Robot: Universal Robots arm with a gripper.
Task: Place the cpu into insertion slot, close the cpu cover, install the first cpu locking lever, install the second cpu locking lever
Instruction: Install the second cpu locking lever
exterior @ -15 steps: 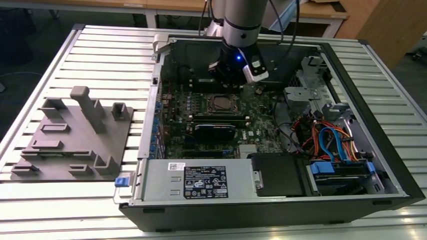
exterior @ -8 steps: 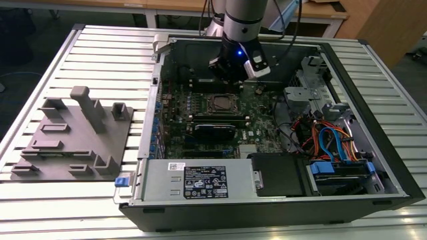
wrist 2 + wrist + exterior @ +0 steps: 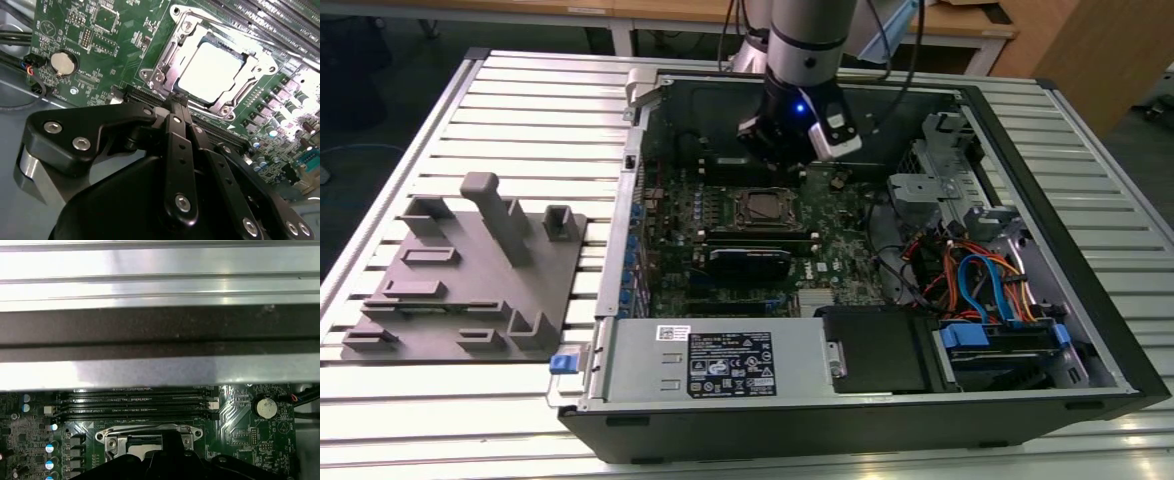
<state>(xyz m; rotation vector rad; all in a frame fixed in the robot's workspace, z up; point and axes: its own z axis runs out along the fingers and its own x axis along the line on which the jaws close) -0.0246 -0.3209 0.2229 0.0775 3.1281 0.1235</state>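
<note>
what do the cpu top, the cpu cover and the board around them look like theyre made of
The cpu top looks like dull, matte silver-grey metal: flat and evenly pale. The cpu cover around it seems to be thin stamped steel with a bright finish, judging by its sharp glints and bent edges. The motherboard looks like green lacquered circuit board, with fine traces and soldered parts.

Arms: one, with one gripper (image 3: 178,102).
Open computer cases: one (image 3: 1067,385).
Green motherboards: one (image 3: 125,45).
Insertion slot: one (image 3: 165,75).
Cpu: one (image 3: 212,70), counted seated in that socket.
Cpu cover: one (image 3: 250,75), counted closed around the chip.
Round coin cells: one (image 3: 64,62).
Long black memory slots: four (image 3: 135,402), counted in the first wrist view.
Grey fixture trays: one (image 3: 467,275).
Slatted metal tables: one (image 3: 440,400).
</note>
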